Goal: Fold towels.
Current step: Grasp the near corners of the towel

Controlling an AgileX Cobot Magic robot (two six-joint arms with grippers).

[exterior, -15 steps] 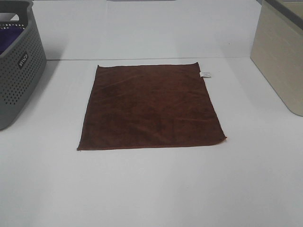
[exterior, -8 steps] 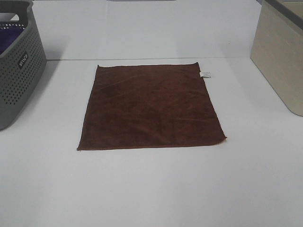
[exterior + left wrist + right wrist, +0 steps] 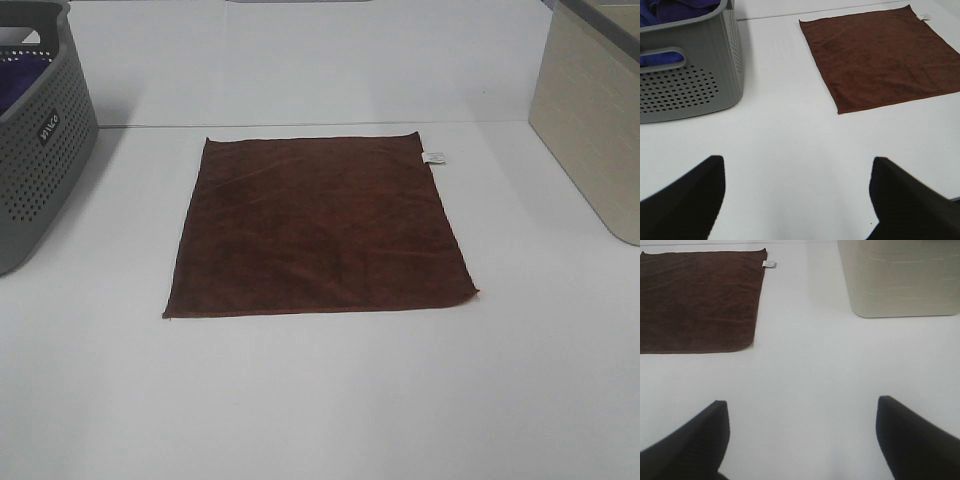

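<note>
Okay, towel [image 3: 318,225] lies flat and unfolded on the white table [image 3: 320,400], well ahead of both sets of fingers, touching neither. The left gripper [image 3: 796,160] and right gripper [image 3: 801,400] both have fingers spread wide apart.

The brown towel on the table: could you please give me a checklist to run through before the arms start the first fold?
1. Towel spread flat in a single layer on the table: ok.
2. Nothing resting on the towel: ok.
3. Left gripper open, empty and short of the towel: ok.
4. Right gripper open, empty and short of the towel: ok.
5. Gray basket and beige bin apart from the towel's edges: ok.
6. Near corners raised enough to pinch: cannot tell.
</note>
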